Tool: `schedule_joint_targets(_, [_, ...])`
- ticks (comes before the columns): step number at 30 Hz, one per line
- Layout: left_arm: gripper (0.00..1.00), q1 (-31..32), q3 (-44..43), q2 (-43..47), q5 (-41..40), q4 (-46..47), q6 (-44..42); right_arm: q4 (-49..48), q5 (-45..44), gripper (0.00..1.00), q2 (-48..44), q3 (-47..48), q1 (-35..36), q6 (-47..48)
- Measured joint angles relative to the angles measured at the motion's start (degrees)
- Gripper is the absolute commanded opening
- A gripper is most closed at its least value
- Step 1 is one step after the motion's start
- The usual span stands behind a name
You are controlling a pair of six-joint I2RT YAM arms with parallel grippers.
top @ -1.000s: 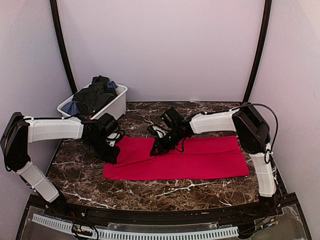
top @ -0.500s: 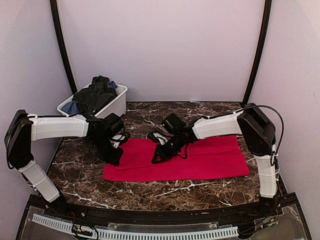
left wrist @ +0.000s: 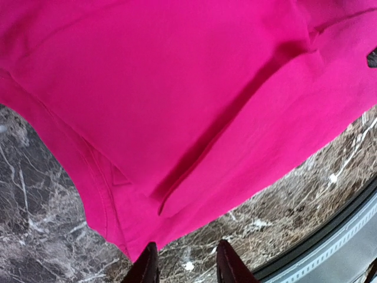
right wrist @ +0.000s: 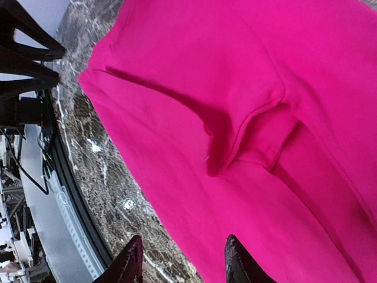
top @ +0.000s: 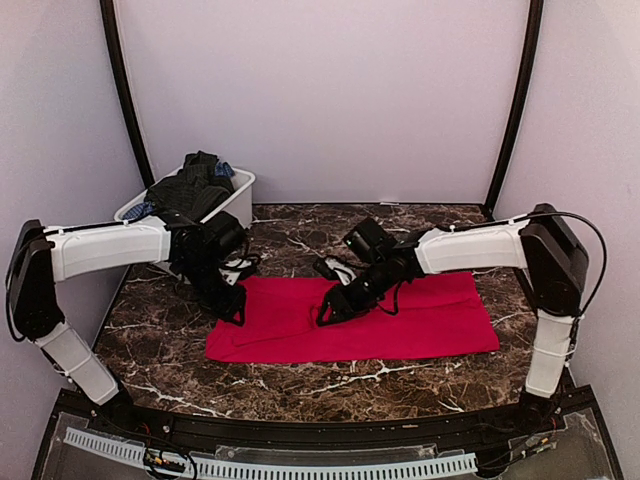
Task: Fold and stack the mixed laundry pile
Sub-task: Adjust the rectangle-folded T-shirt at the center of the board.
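1. Both arms had shifted since a second earlier: left fingers [top: 229, 307] rose and right fingers [top: 329, 316] moved toward 6 o'clock over the red cloth [top: 420, 318], the right ones also toward 3 o'clock.
2. Both sets had been pressed together then and were now spread.
3. Left wrist view: left fingers [left wrist: 148, 266] apart, nothing pinched, over the cloth's corner hem and bare bench [top: 300, 385].
4. Right wrist view: right fingers [right wrist: 237, 262] apart, nothing pinched, above a raised crease in the cloth.
5. Red cloth lay spread at bench centre, long side running 9 to 3 o'clock, with a fold ridge in its 9 o'clock half.
6. Dark garments [top: 188, 192] and a blue checked piece [top: 226, 169] sat heaped in the white bin [top: 238, 208] at 10 o'clock.
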State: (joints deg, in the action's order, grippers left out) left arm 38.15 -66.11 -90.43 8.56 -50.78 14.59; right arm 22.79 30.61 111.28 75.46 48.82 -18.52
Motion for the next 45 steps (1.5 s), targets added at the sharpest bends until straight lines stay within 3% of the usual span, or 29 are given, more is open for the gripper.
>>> schedule_joint_targets(8, [0.22, -1.7, -10.2, -12.4, -5.0, 6.2, 1.2, -0.2, -3.0, 0.41, -11.5, -6.0, -12.2, 0.0])
schedule_joint_targets(19, [0.22, 2.1, -9.5, -17.1, -6.1, 7.2, -1.3, 3.4, -10.4, 0.4, -12.9, -16.7, -27.2, -0.6])
schedule_joint_targets(29, [0.24, 11.0, -5.7, -16.2, -6.0, 3.5, -3.9, 4.2, -11.0, 0.39, -14.7, -17.7, -28.8, -0.4])
schedule_joint_targets(37, [0.27, 17.7, -1.5, -6.6, -5.0, 4.9, -6.3, 4.1, -11.0, 0.39, -15.4, -18.4, -29.3, -0.3])
schedule_joint_targets(45, [0.29, 16.0, -5.3, -8.6, -6.8, 7.6, -5.1, 4.4, -12.0, 0.37, -18.1, -19.0, -31.5, 0.0])
